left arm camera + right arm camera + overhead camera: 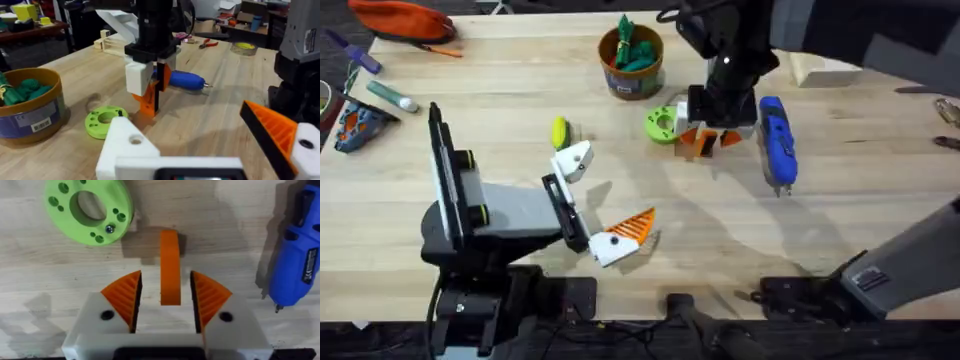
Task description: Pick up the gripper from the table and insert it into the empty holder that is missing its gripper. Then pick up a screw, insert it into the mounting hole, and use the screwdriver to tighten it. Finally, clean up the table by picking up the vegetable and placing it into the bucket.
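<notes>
**We close in on the loose orange pad, with the empty mount waiting**

Our table [880, 215] carries the whole job. The left arm lies low along its near side, its white mount [573, 160] bare of a pad and the small dark mounting hole [135, 140] plain in its wrist view; the other finger keeps its orange pad. With one pad missing, we read the left claw [597, 203] as spread wide and holding nothing.

Across the table the right arm stands over the work, just beside the blue screwdriver [777, 140]. The right claw [165, 296] hangs with fingers narrowly apart, and the loose orange pad [170, 272] lies between them on the wood; we cannot tell whether the fingers touch it yet.

Farther back sits the brown tub [631, 62], already holding dark green leafy toys. The green disc [87, 209] lies close by the pad, with a screw [109, 228] resting in it. The yellow-green vegetable [559, 131] sits just beyond the bare mount.

We judge the pickup to be in hand, and the risks are small ones. The pad is narrow and ribbed; a squeeze off its middle could twist it or squirt it toward the disc. A tilted grip would then meet the mount crooked, leaving the hole misaligned for the screw
</notes>
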